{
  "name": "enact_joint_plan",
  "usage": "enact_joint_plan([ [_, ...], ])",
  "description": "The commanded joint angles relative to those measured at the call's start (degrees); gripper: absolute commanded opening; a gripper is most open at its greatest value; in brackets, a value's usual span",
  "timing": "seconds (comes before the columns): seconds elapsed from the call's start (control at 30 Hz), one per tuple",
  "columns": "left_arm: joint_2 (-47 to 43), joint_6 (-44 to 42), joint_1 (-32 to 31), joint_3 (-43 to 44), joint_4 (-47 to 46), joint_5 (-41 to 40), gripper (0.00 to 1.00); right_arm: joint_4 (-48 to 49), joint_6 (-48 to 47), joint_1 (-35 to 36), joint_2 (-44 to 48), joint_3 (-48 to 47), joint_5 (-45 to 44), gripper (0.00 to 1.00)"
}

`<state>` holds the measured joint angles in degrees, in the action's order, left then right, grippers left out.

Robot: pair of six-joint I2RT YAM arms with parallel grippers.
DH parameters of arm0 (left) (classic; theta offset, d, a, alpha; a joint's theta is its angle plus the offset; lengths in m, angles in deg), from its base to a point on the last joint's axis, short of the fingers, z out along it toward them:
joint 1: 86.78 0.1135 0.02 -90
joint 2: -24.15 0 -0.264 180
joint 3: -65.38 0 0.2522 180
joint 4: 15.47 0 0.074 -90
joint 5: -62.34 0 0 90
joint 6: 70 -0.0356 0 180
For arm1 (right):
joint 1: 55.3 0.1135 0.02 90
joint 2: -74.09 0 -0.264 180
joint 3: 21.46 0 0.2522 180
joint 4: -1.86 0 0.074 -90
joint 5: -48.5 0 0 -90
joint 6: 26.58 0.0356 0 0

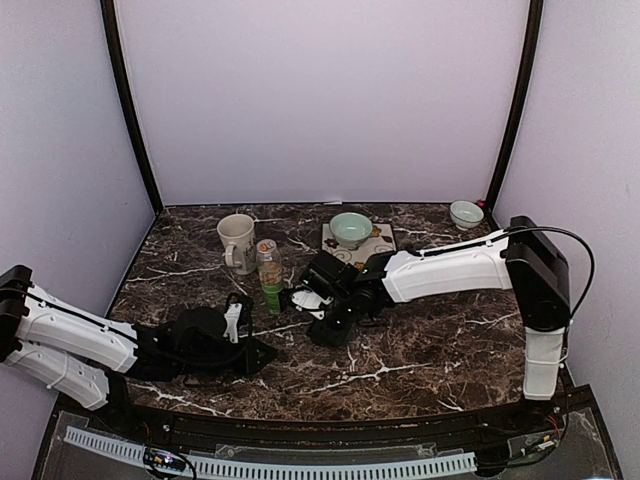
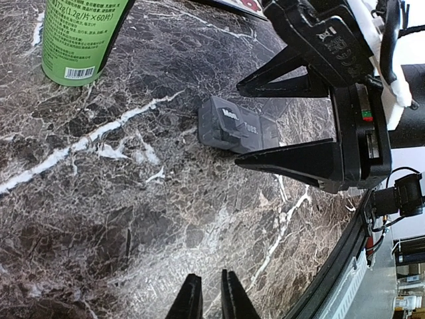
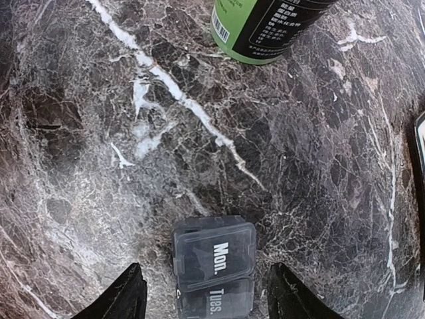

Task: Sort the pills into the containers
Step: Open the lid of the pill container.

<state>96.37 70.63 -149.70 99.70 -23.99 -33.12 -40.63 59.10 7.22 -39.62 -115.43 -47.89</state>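
The containers (image 3: 214,256) are a dark grey strip lying flat on the marble, and the lids marked "Mon." and "Tues." are both down. My right gripper (image 3: 207,279) stands open over the strip, one finger on each side, with clear gaps to its walls. From the left wrist view the same strip (image 2: 234,125) lies between the right gripper's black fingers (image 2: 292,159). My left gripper (image 2: 211,296) is shut on nothing, low over bare marble nearer the front edge. From above, the right gripper (image 1: 301,300) is mid-table and the left gripper (image 1: 268,353) is in front of it. No pills show.
A green bottle (image 1: 271,286) stands upright just left of the right gripper. Behind it are a cream mug (image 1: 237,242) and a pale green bowl (image 1: 351,228) on a patterned mat. A small bowl (image 1: 466,213) sits in the back right corner. The table's front edge (image 2: 345,256) is near the left gripper.
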Motion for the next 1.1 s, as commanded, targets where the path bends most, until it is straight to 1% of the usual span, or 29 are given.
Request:
enact_joint_plan([
  [0.0,0.2,0.1,-0.3,1.0,-1.2,-0.4,0.14,0.8,-0.8,0.5,-1.0,-2.3,-0.9,0.63],
  [0.17,0.3,0.0,-0.3,1.0,-1.2,-0.2,0.14,0.4,-1.0,0.5,-2.0,-3.2,-1.5,0.61],
  [0.53,0.9,-0.4,-0.3,1.0,-2.0,0.3,0.14,-0.4,-1.0,0.5,-3.6,-4.5,-2.6,0.53],
  [0.73,1.4,-0.4,-0.3,1.0,-2.7,0.6,0.14,-0.7,-0.9,0.5,-3.8,-4.8,-3.3,0.44],
  [1.07,2.1,-0.6,-0.3,1.2,-3.4,1.0,0.14,-0.8,-0.8,0.5,-3.1,-4.6,-2.3,0.33],
])
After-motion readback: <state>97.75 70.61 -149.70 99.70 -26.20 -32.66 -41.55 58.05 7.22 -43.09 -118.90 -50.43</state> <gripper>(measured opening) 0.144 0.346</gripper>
